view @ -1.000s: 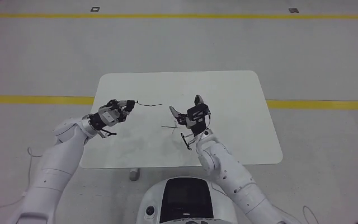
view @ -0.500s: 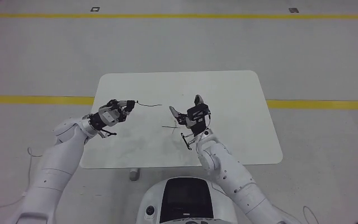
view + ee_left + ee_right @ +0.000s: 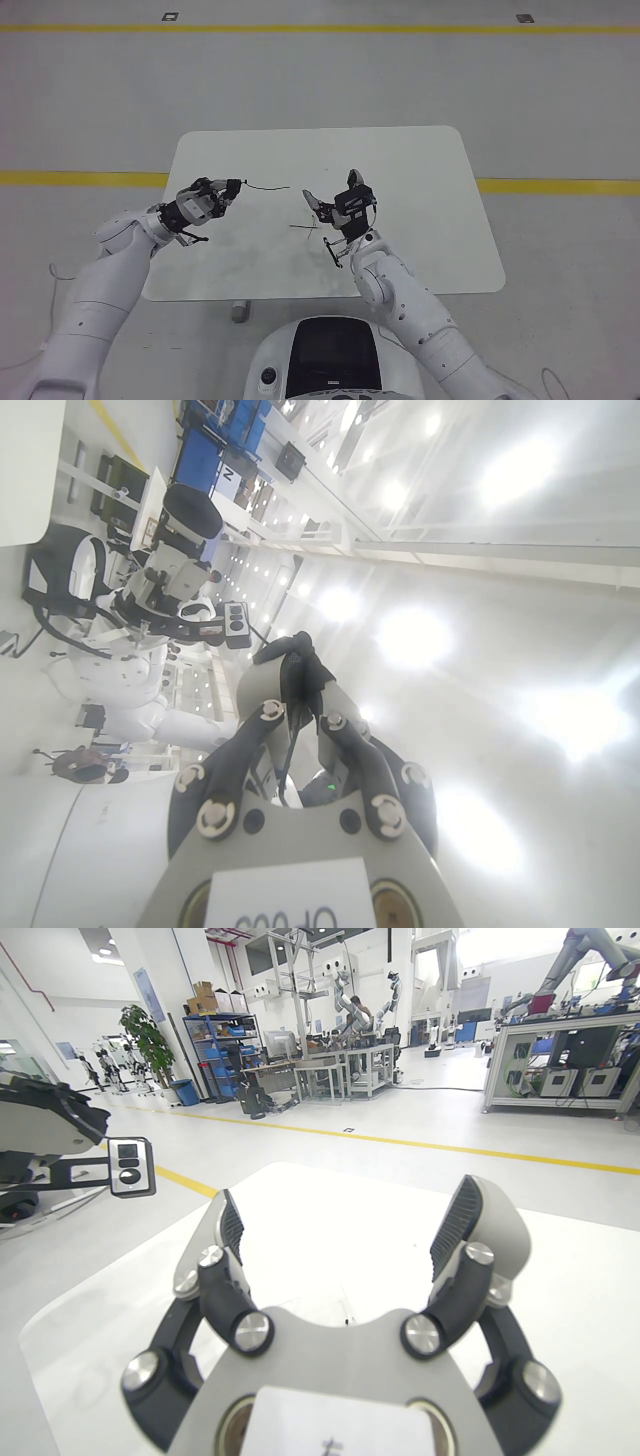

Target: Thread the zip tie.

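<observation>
In left end effector (image 3: 230, 186): zip tie (image 3: 266, 186) pinched, tail toward right end effector (image 3: 347, 1208), spread wide; best grasp tail squarely.

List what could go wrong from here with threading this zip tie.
1. The left gripper pinches the zip tie by one end, so the long free part sticks out unsupported toward the right gripper. It may sag or sway and miss.
2. The right gripper's jaws stand wide open and empty. Closing off-line could knock the thin strip aside.
</observation>
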